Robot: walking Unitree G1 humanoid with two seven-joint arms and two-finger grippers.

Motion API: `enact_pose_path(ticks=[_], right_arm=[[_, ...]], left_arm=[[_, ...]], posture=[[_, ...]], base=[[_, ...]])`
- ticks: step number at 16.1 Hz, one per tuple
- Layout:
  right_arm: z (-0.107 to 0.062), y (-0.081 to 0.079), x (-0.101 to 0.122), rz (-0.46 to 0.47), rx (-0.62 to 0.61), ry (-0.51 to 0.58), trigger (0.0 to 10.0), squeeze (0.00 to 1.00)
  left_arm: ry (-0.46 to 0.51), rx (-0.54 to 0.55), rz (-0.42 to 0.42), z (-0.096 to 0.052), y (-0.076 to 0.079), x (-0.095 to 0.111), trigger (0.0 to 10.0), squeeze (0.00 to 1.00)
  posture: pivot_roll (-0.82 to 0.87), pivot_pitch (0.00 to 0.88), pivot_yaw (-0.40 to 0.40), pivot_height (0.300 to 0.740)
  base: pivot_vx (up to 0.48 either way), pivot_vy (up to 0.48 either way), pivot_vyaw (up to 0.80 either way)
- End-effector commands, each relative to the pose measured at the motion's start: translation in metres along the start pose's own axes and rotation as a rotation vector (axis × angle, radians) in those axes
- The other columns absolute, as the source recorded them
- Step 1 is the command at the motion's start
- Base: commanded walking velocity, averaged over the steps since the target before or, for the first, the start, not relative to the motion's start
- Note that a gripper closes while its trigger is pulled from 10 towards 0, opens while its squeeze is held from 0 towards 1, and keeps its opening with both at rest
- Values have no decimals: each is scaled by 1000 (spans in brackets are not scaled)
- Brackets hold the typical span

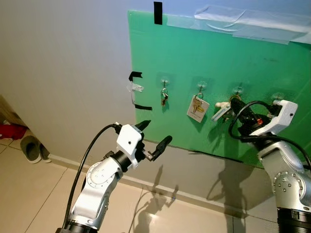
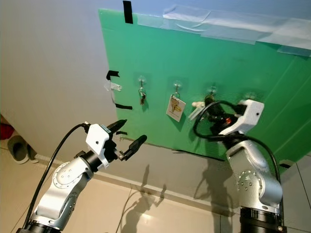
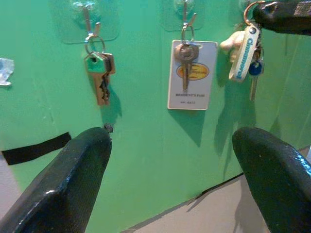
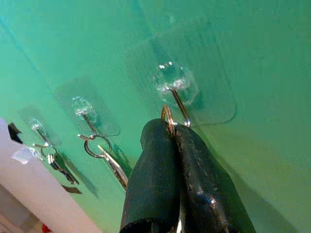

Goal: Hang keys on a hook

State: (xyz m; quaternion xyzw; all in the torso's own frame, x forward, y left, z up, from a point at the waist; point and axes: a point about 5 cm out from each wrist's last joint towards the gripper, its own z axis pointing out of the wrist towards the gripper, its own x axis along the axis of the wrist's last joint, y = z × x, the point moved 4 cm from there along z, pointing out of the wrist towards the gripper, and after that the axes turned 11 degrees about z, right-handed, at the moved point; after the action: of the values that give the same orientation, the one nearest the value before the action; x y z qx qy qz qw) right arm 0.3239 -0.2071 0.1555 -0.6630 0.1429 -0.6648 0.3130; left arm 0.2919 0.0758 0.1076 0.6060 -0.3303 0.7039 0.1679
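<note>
Green board [image 1: 194,53] fills the upper right of the head views, taped to a grey wall [image 1: 63,63] with clear tape along its top edge and a strip of black tape [image 1: 158,12] at its upper left corner. Four clear stick-on hooks run in a row across its middle. First hook [image 1: 164,80] from the left carries a small bunch of keys [image 1: 164,95]; the second hook [image 1: 201,87] carries a key with a white card tag [image 1: 197,108].

Right pincer [image 4: 171,127] is up at the third hook [image 4: 176,90], in the centre right of the left eye view. Its two black fingers [image 4: 155,174] are pressed together, pinching the metal ring [image 4: 168,115] of the key bunch [image 1: 222,111]. In the right wrist view the ring sits right against the hook's wire, touching or nearly so; whether it is over the wire I cannot tell. The bunch's white tag and blue key [image 3: 253,70] hang below the fingers in the left wrist view.

Left pincer [image 1: 154,138] hovers low in the centre of the left eye view, in front of the board's lower left part and apart from it, its fingers spread wide and holding nothing.

Fourth hook [image 1: 278,96] sits just beyond the right wrist. Below the board, the wall meets a tiled floor [image 1: 29,194], and a pair of shoes [image 1: 34,148] lies at the left edge.
</note>
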Motion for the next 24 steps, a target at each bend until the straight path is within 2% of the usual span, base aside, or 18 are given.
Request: enact_pose_path(ticks=[1, 6, 8, 9, 10, 11, 12, 13, 14, 15, 16, 18, 19, 20, 22, 23, 24], right_arm=[[1, 4, 3, 89, -19, 12, 0, 0], [-3, 24, -5, 334, -89, 1, 0, 0], [-5, 31, -8, 399, -117, -2, 0, 0], [-6, 35, -11, 356, -152, -15, 0, 0], [-6, 36, -11, 278, -173, -28, 2941, 0], [-6, 34, -10, 55, -203, -42, 10000, 0], [-8, 35, -8, -45, -227, -35, 10000, 0], [-14, 35, -6, -139, -260, 1, 10000, 1000], [-17, 34, -5, -194, -272, 16, 10000, 1000], [-24, 22, -6, -318, -276, 58, 10000, 1000], [-26, 18, -5, -351, -276, 78, 10000, 1000], [-31, 0, 0, -497, -260, 170, 10000, 1000], [-32, -3, 1, -548, -265, 199, 10000, 1000], [-33, -5, 2, -584, -267, 219, 10000, 1000], [-36, -5, -1, -589, -270, 220, 10000, 1000], [-41, -5, -3, -626, -274, 223, 10000, 1000], [-51, -5, -10, -693, -273, 210, 10000, 1000]], left_arm=[[1, 3, 15, 1, -3, 0, 10000, 0], [0, 2, 8, 2, -3, 1, 10000, 0], [-1, 2, 5, 3, -3, 1, 10000, 0], [-1, 3, 5, 3, -3, 1, 10000, 0], [0, 5, 7, 3, -3, 1, 10000, 0], [4, -4, 26, 4, -2, 2, 10000, 0], [5, 0, 34, 4, -2, 2, 10000, 0], [4, 15, 40, 5, -4, 2, 10000, 0], [3, 22, 41, 5, -5, 2, 10000, 0], [3, 35, 36, 6, -8, 2, 10000, 0], [4, 35, 34, 7, -8, 2, 10000, 0], [10, 30, 32, 12, -9, 2, 10000, 0], [14, 23, 33, 15, -8, 2, 10000, 0], [17, 19, 34, 17, -9, 3, 10000, 0], [19, 7, 38, 19, -8, 3, 10000, 0], [8, 20, 52, 18, -10, 1, 10000, 0], [-20, 82, 38, 13, -18, -4, 10000, 0]], posture=[[-16, 0, 16, 740], [-19, 0, 20, 740], [-20, 0, 21, 740], [-19, 0, 20, 740], [-21, 0, 19, 740], [-22, 0, 16, 740], [-22, 0, 14, 740], [-23, 0, 9, 740], [-25, 0, 9, 740], [-38, 0, 14, 740], [-38, 0, 14, 740], [-64, 0, 32, 740], [-72, 0, 40, 740], [-80, 0, 51, 740], [-86, 0, 57, 740], [-90, 0, 60, 740], [-90, 0, 61, 740]], base=[[0, 0, 0], [0, 0, 0], [0, 0, 0], [0, 0, 0], [0, 0, 0], [0, 0, 0], [0, 0, 0], [0, 0, 0], [0, 0, 0], [0, 0, 0], [0, 0, 0], [0, 0, 0], [0, 0, 0], [0, 0, 0], [0, 0, 0], [0, 0, 0], [0, 0, 0]])
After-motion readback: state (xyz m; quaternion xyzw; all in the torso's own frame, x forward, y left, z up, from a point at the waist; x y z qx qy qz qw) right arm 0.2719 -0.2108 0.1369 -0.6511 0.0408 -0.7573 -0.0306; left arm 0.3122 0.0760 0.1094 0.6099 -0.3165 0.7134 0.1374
